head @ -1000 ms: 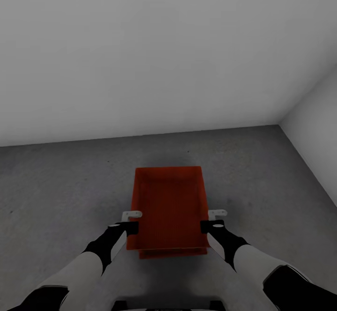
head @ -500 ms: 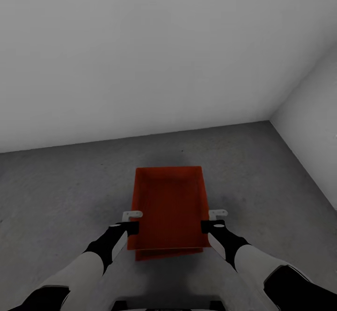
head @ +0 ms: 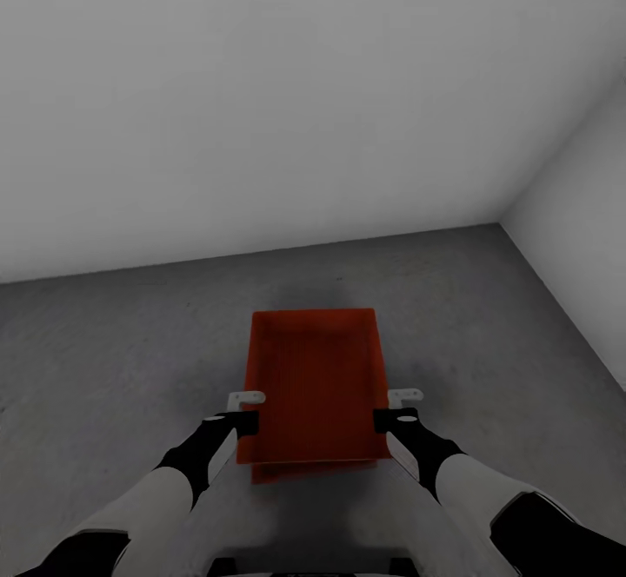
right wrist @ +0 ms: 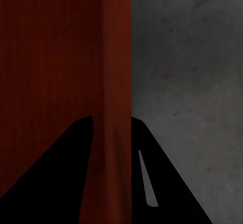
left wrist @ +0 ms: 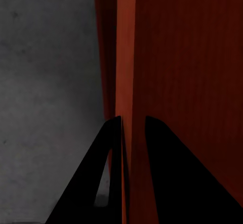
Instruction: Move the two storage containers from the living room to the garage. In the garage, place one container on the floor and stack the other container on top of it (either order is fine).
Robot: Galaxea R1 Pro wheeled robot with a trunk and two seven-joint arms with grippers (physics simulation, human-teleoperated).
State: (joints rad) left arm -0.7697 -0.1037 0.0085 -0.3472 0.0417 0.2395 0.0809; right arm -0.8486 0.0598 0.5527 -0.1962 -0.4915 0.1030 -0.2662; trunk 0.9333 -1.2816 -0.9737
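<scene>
Your left pincer (left wrist: 132, 133) is clamped on the left wall of the upper orange-red, thin-walled, open-top rectangular container (head: 315, 386), one finger inside, one outside. Your right pincer (right wrist: 111, 130) grips the opposite wall the same way. A second orange-red container (head: 315, 472) like it sits under the first, its near edge peeking out below. Both are over the dark grey speckled concrete floor (head: 104, 360), near the corner of two plain white walls (head: 261, 99).
</scene>
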